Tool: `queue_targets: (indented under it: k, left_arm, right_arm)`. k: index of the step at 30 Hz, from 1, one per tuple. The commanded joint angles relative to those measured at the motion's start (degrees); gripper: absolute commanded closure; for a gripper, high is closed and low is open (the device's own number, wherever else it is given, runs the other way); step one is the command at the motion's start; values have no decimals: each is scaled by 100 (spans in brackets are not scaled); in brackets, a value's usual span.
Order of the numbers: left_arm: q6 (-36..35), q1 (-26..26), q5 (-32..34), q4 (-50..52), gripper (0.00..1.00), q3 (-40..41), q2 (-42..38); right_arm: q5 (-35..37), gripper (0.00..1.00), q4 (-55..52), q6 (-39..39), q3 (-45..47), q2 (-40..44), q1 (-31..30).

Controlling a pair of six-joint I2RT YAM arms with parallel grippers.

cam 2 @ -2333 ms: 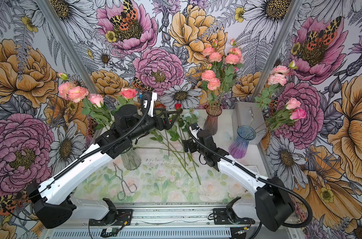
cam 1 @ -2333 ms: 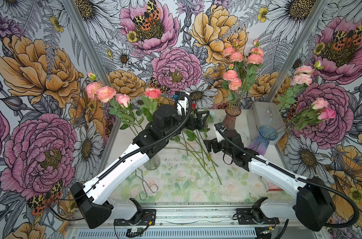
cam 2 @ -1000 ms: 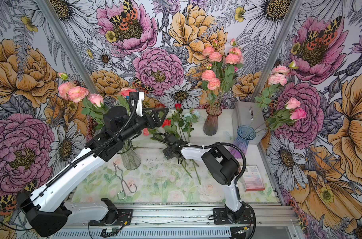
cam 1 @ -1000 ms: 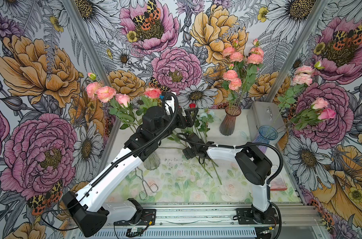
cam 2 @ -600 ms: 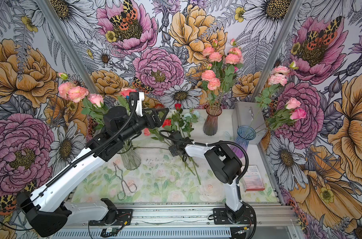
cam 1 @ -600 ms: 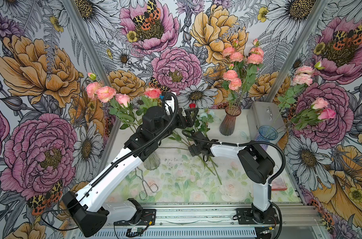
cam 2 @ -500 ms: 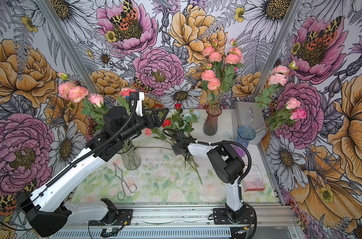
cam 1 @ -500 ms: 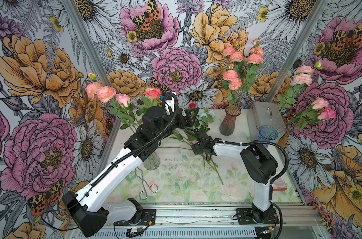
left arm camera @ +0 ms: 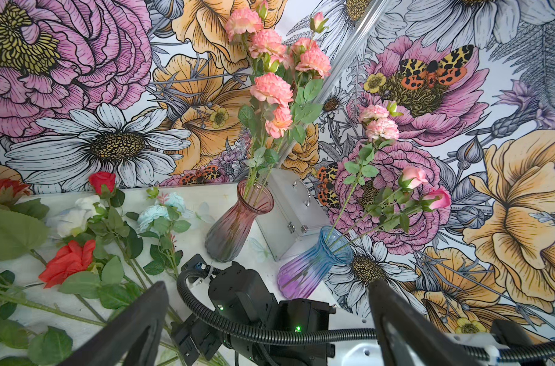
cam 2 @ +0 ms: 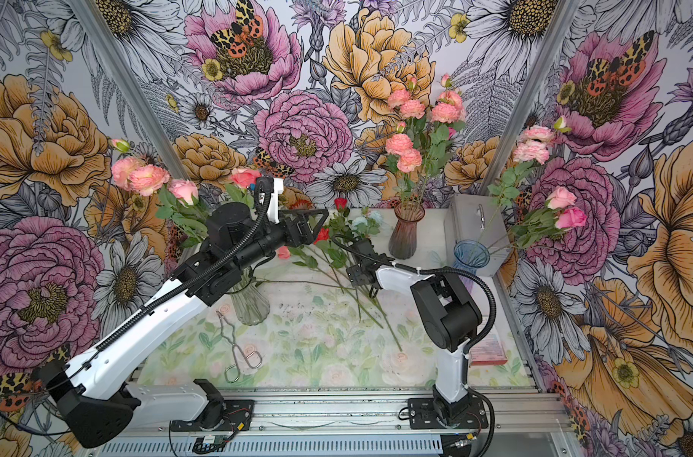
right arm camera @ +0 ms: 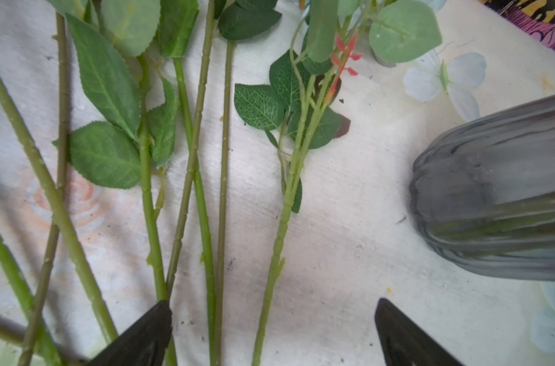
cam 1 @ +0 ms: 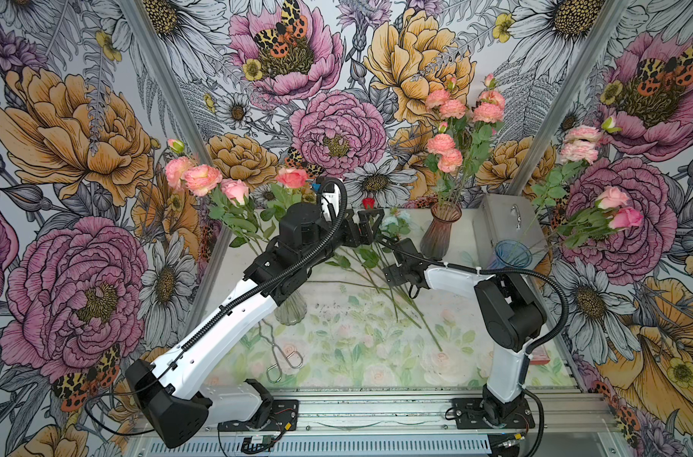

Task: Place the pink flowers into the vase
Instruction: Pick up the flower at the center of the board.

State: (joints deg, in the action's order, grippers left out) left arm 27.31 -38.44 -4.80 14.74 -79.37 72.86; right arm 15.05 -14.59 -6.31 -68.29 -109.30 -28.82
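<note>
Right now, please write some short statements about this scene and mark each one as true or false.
1. The right gripper is open over the loose stems. True.
2. The left gripper is shut on a stem. False: it is open and holds nothing.
3. The blue vase holds pink flowers. True.
4. The tongs stand in the clear vase. False: they lie on the table near it.

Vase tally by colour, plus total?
clear vase: 1
rose-to-grey vase: 1
blue-to-purple vase: 1
Total: 3
</note>
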Motion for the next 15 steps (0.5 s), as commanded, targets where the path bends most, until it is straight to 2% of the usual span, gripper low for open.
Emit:
queue_targets:
  k: [1, 5, 10, 15]
  left_arm:
    - [60, -16, -162, -3, 1, -52, 101]
    - [29, -6, -188, 110, 1, -78, 187]
    - [63, -14, -232, 155, 1, -63, 294]
    - [133, -16, -297, 155, 1, -114, 437]
  right_arm:
    - [-188, 1, -70, 85, 129, 358, 52]
    - [-452, 1, -188, 66, 292, 942, -72]
    - [-937, 8, -379, -120, 845, 1660, -443]
    - [-1528, 15, -579, -296, 1212, 1711, -806]
